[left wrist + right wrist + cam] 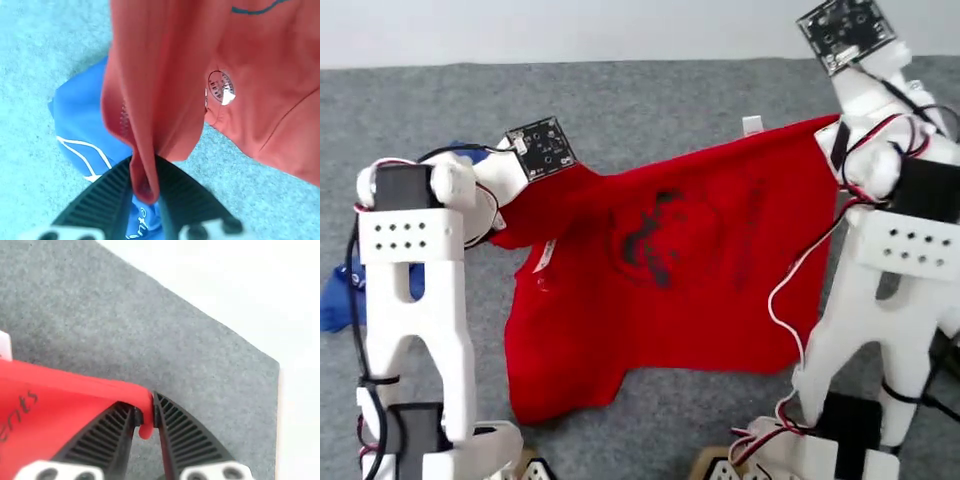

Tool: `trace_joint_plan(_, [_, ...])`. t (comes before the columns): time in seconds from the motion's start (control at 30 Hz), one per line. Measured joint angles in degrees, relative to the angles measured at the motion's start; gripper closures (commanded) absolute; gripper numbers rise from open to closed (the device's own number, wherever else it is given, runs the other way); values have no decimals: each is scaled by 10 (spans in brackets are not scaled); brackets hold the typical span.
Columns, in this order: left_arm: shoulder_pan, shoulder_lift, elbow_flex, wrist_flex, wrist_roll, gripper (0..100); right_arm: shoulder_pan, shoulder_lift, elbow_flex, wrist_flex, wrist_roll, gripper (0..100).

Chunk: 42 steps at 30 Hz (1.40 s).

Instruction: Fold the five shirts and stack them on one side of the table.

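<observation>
While the red shirt (700, 290) lies spread over the middle of the grey table (650, 90), both arms hold it along its far edge. The left tool (144, 166) is clamped on a bunched fold of red cloth, its ribbed black fingers (112, 190) pressed nearly together with only the fabric between them; in the high view this grip sits at about 10 o'clock from the shirt's centre. The right tool (145, 412) pinches the shirt's corner at about 2 o'clock, its jaws closed to a thin gap with a small nub of red hem poking out between them. Between the two grips the far edge of the shirt runs in a fairly straight line, and a small white tag (752, 124) shows just beyond it at about 1 o'clock. A dark print (650, 240) marks the shirt near its centre. The near edge, toward 6 o'clock, rests on the table with one sleeve reaching toward 7 o'clock. A blue shirt (82, 120) lies on the table under the left tool, at the 9 o'clock side.
</observation>
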Motion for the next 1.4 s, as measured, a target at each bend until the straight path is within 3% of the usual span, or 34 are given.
trace_joint_plan(0.23, [0, 0, 8, -3, 0, 998, 0, 18, 101, -79, 0, 987])
trace_joint_plan(0.37, [0, 0, 56, -43, 0, 998, 0, 72, 146, -141, 0, 987])
trace_joint_plan(0.6, [0, 0, 142, -191, 6, 998, 1, 150, 149, -246, -1, 987])
trace_joint_plan(0.87, [17, 61, 160, -356, 86, 998, 1, 207, 149, -364, -4, 987])
trace_joint_plan(1.03, [25, 166, 87, -397, 127, 998, 1, 246, 149, -426, -4, 987])
trace_joint_plan(1.4, [25, 393, -187, -392, 213, 998, 4, 309, 149, -491, -5, 987])
